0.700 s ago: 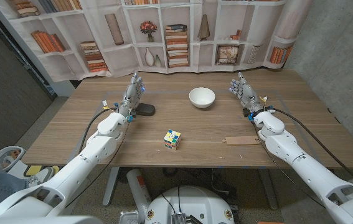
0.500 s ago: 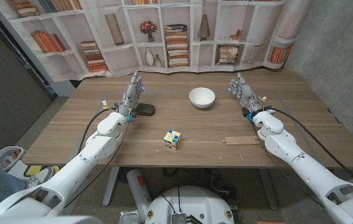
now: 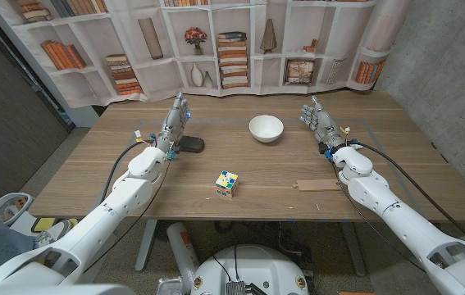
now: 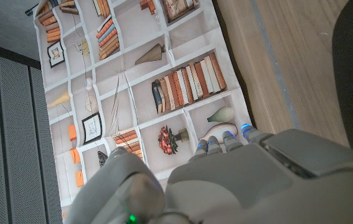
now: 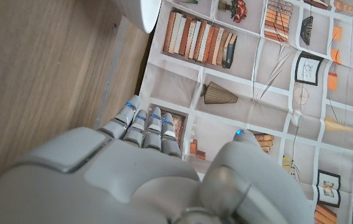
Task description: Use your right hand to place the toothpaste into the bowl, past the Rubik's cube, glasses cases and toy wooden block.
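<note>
table (image 3: 93, 176), wood. the one long thing in sight is a flat tan piece (image 3: 318, 185), near the table's own colour, with a small narrower tab at its left end. cannot tell if it is the toothpaste. it lies flat, long axis across the table, tab end toward the rubik's cube (image 3: 226, 183), near the front edge by the right forearm, well short of the white bowl (image 3: 266, 129).

right hand (image 3: 321, 123) holds nothing, fingers straight and side by side, thumb apart. left hand (image 3: 176, 123) likewise holds nothing, fingers straight, just beside a dark glasses case (image 3: 191, 145).
</note>
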Motion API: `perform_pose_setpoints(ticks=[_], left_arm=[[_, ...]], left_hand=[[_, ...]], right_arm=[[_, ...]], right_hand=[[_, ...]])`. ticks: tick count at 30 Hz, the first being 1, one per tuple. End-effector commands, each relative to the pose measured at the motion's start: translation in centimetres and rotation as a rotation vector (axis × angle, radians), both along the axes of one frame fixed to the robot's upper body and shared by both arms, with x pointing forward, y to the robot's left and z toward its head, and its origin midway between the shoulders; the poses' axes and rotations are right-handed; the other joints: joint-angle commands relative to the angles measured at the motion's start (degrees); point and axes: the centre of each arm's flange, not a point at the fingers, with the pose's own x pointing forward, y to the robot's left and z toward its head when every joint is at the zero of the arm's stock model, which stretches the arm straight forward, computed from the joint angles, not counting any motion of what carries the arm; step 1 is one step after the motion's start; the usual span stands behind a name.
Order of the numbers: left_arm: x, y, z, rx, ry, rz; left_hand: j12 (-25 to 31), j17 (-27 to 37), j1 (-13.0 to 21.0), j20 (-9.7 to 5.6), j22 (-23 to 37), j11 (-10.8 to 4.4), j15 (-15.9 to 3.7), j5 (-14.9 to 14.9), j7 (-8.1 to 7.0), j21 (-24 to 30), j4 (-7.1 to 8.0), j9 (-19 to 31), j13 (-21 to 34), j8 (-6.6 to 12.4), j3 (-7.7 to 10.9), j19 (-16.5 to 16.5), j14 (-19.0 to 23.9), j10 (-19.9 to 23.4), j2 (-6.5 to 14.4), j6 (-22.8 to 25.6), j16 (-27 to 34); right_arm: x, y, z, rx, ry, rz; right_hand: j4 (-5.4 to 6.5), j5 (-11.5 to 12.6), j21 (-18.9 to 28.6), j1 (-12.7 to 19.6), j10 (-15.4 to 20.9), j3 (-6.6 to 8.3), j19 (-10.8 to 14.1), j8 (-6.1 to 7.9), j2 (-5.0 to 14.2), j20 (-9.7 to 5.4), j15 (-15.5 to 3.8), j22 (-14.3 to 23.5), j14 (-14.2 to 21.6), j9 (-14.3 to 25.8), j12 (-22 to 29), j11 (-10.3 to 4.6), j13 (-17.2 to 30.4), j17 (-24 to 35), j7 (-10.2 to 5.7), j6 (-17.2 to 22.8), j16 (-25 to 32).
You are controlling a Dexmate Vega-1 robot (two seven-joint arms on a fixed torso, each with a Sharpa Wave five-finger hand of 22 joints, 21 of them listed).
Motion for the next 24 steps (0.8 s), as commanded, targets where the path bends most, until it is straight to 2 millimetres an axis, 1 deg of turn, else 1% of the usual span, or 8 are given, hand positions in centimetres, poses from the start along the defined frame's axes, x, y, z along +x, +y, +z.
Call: perform_pose_setpoints(ticks=[1,12,19,24], left_arm=[[-0.5,-0.4,0.3,0.018,-0.005,0.009],[-0.7,-0.6,-0.1,0.009,-0.007,0.006],[-0.9,-0.4,-0.3,0.010,-0.005,0.012],[-1.1,-0.5,-0.3,0.005,-0.014,0.006]], left_hand=[[0.3,0.1,0.5,-1.88,0.1,-0.12,0.04,0.2,0.19,0.3,0.05,0.1,0.1,0.26,-0.14,-10.8,-7.8,-6.2,0.1,-6.9,0.4],[0.4,0.1,0.9,-1.64,0.1,-0.25,-0.11,0.3,0.21,0.3,-0.12,0.1,0.1,0.29,-0.15,-10.7,-7.3,-5.5,0.4,-6.6,0.4],[0.4,0.1,1.0,-1.54,0.1,-0.14,-0.16,0.4,0.11,0.3,-0.19,0.1,0.1,0.35,-0.15,-10.8,-7.2,-5.4,0.6,-6.3,0.4],[0.5,0.1,1.2,-1.46,0.1,-0.35,-0.27,0.4,0.05,0.3,-0.27,0.1,0.1,0.45,-0.17,-10.7,-6.9,-5.1,0.7,-5.9,0.4]], right_arm=[[-0.4,-0.7,0.5,0.001,-0.026,-0.008],[-1.0,-1.4,1.2,-0.026,-0.054,-0.016],[-1.4,-2.1,1.3,-0.023,-0.064,-0.004],[-1.5,-2.7,1.1,-0.011,-0.067,0.019]], right_hand=[[-0.01,0.3,-0.2,0.6,0.6,0.06,0.6,0.10,0.15,0.12,-0.16,0.2,0.5,0.1,0.2,0.16,0.2,0.1,-0.24,0.7,0.2],[-0.50,0.2,-0.7,1.5,1.5,0.42,0.8,0.25,0.69,0.12,-0.58,0.2,1.4,0.1,0.4,-0.15,0.2,0.1,-0.64,1.5,0.3],[-0.75,0.1,-0.8,1.9,1.9,0.57,1.1,0.23,0.88,0.08,-0.85,0.2,1.7,0.1,0.5,-0.28,0.2,0.1,-0.77,1.6,0.3],[-1.00,0.0,-1.0,2.2,2.2,0.68,1.3,0.32,1.01,0.04,-1.21,0.3,2.1,0.2,0.5,-0.59,0.2,0.0,-1.01,2.0,0.3]])
